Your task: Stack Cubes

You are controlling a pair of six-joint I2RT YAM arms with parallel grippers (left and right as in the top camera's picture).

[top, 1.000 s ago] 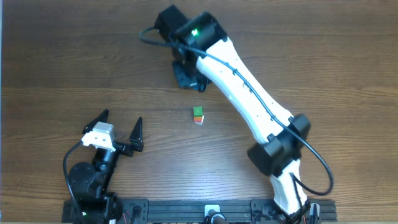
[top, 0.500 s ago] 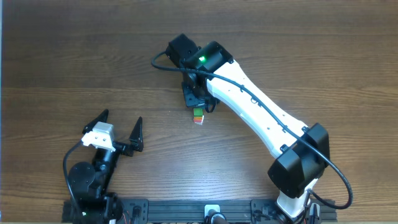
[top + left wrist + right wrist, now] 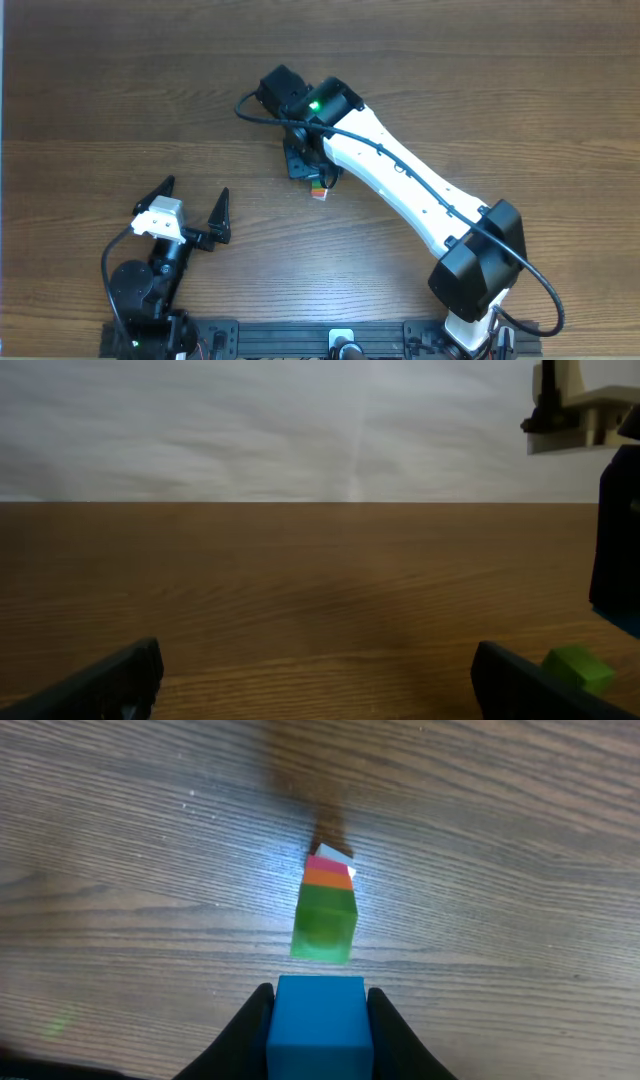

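Carefully, the right gripper (image 3: pixel 318 1025) is pinching the blue cube (image 3: pixel 319 1005) between its closed fingers, hovering just short of the stack (image 3: pixel 326 915) of green, orange, pink and white cubes near the table's (image 3: pixel 90 90) middle. The blue cube is needing square centring over the green top and a gentle descent. The left gripper (image 3: pixel 195 192) is sitting wide open and empty, well apart toward the left corner by the bases, so open table is surrounding the stack.

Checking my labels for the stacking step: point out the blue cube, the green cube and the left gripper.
blue cube (image 3: pixel 318 1020), right wrist view, middle of the face toward the camera.
green cube (image 3: pixel 326 925), right wrist view, middle of its visible face.
left gripper (image 3: pixel 196 187), top view, midway between its open fingertips.
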